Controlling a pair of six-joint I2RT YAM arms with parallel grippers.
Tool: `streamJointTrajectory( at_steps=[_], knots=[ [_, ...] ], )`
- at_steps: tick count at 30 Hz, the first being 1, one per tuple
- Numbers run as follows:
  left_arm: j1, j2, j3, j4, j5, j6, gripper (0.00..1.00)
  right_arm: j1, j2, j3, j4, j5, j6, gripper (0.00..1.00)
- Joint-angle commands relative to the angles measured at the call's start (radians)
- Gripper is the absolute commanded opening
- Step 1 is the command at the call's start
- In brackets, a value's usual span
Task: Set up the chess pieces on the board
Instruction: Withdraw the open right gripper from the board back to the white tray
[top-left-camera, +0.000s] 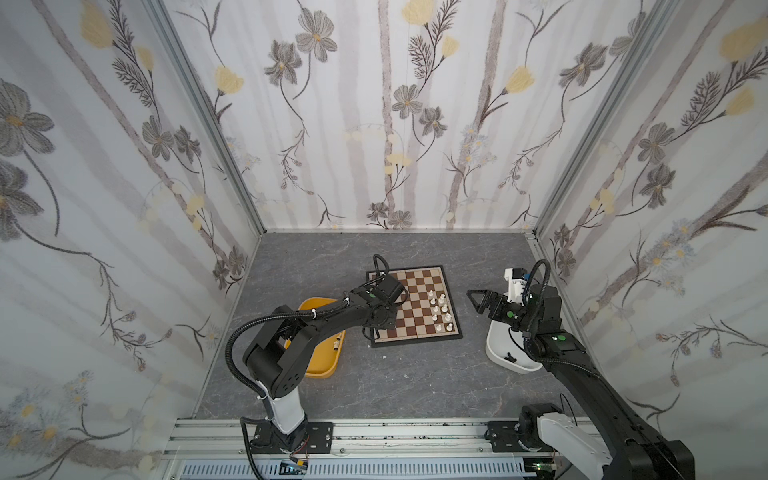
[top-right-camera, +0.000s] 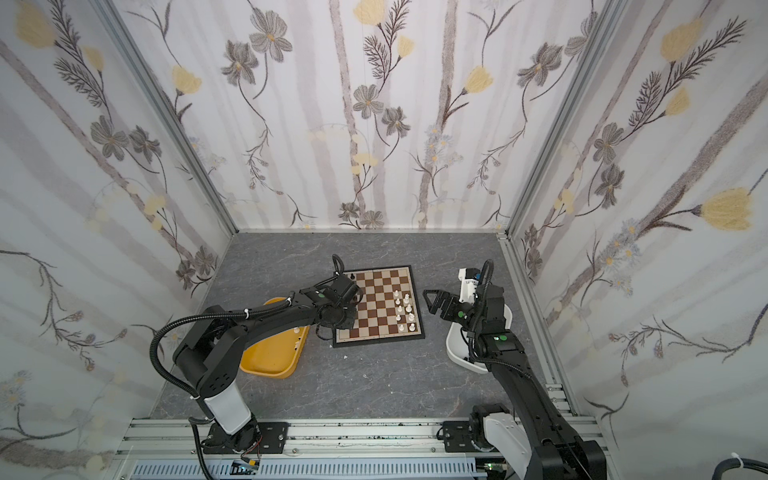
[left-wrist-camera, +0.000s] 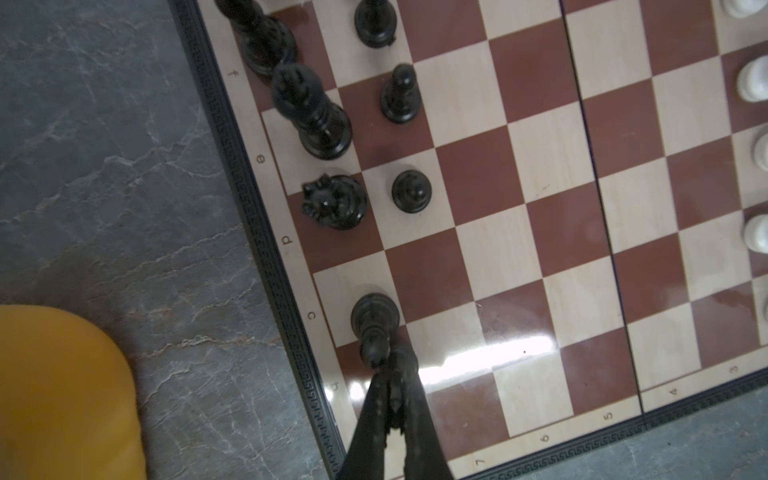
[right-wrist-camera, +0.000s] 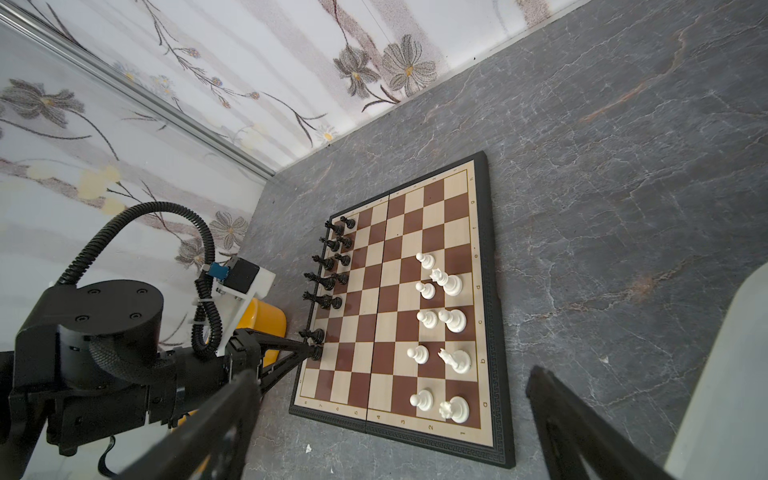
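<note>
The board (top-left-camera: 415, 332) (right-wrist-camera: 390, 249) lies mid-table. Black chess pieces (left-wrist-camera: 311, 108) (right-wrist-camera: 328, 262) stand along its left edge in two rows. White chess pieces (top-left-camera: 440, 309) (right-wrist-camera: 444, 320) stand along its right edge. My left gripper (left-wrist-camera: 388, 361) (right-wrist-camera: 318, 352) is shut, its tips low over the square marked b, right beside a black piece (left-wrist-camera: 374, 316) on c. Whether anything sits between the fingers I cannot tell. In both top views the left wrist hides these fingers. My right gripper (top-left-camera: 473, 300) (right-wrist-camera: 390, 372) hangs open and empty just right of the board.
A yellow tub (top-left-camera: 322, 365) (left-wrist-camera: 62, 395) with a few pale pieces (top-right-camera: 296, 332) lies left of the board, under the left arm. A white tub (top-left-camera: 498, 336) (right-wrist-camera: 727, 374) holding a black piece (top-left-camera: 509, 356) lies beneath the right arm. Flowered walls enclose the grey table.
</note>
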Motion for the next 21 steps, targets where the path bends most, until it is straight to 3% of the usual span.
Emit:
streamJointTrajectory(
  at_steps=[1,10,21],
  knots=[
    [0.001,-0.016,-0.004,-0.035,-0.019,-0.004,0.05,0.0,0.006,0.005,0.029,-0.008,-0.01,1.0],
    [0.0,-0.015,-0.005,-0.046,-0.016,-0.007,0.07,0.001,0.002,-0.003,0.029,-0.005,-0.006,1.0],
    [0.0,-0.009,0.011,-0.044,0.007,-0.012,0.37,0.003,-0.013,0.006,0.007,0.009,-0.008,1.0]
  ],
)
